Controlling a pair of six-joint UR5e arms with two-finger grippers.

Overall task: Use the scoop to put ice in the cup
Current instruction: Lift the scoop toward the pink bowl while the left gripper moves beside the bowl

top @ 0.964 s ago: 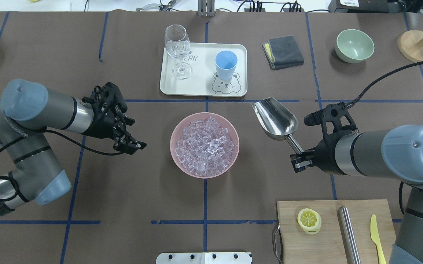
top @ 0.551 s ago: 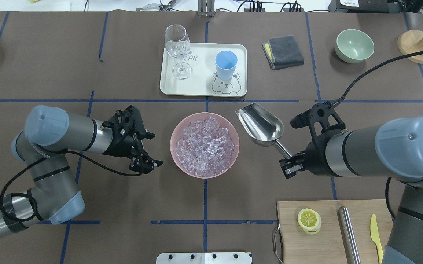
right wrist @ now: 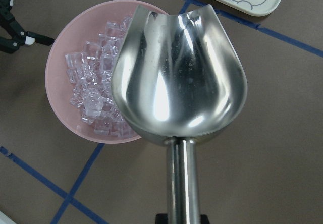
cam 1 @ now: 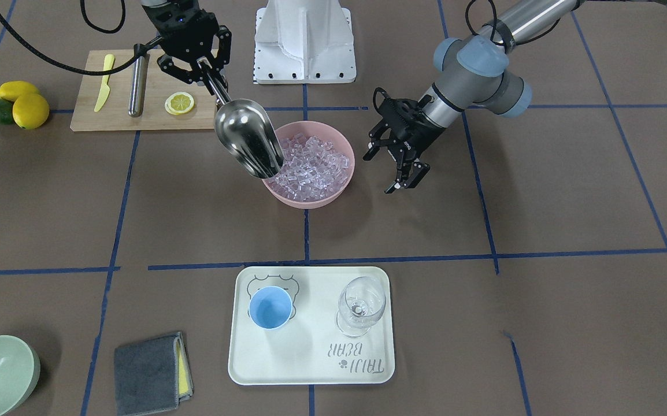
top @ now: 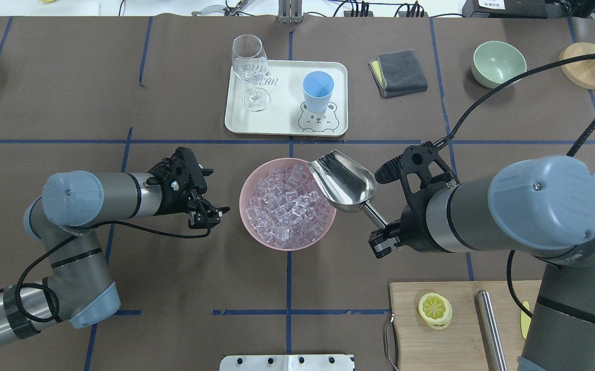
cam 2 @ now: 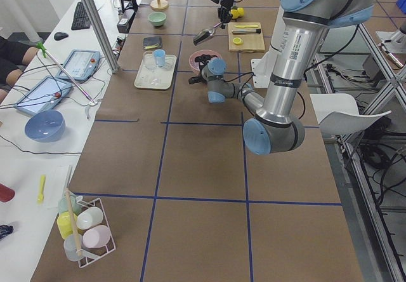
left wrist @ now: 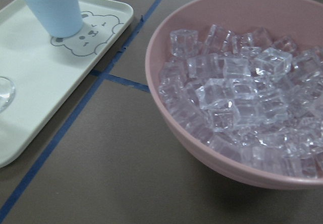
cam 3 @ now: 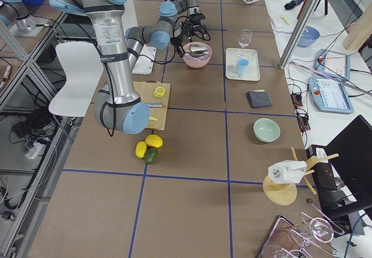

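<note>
Brown-papered table (top: 70, 77), blue tape grid. Scoop (top: 344, 180) is being held by its rod handle in the right gripper (top: 381, 238), fingers clamped on it. Trough empty, front lip hanging over the rim of the pink bowl (top: 288, 246) at 3 o'clock (overhead). Ice (top: 287, 203) is lying piled in that bowl. Left gripper (top: 209, 216) is being held just off the bowl at 9 o'clock, fingers spread wide, gripping nothing. Cup (top: 318, 90) is standing upright on the tray (top: 282, 121), 12 o'clock from the bowl.
</note>
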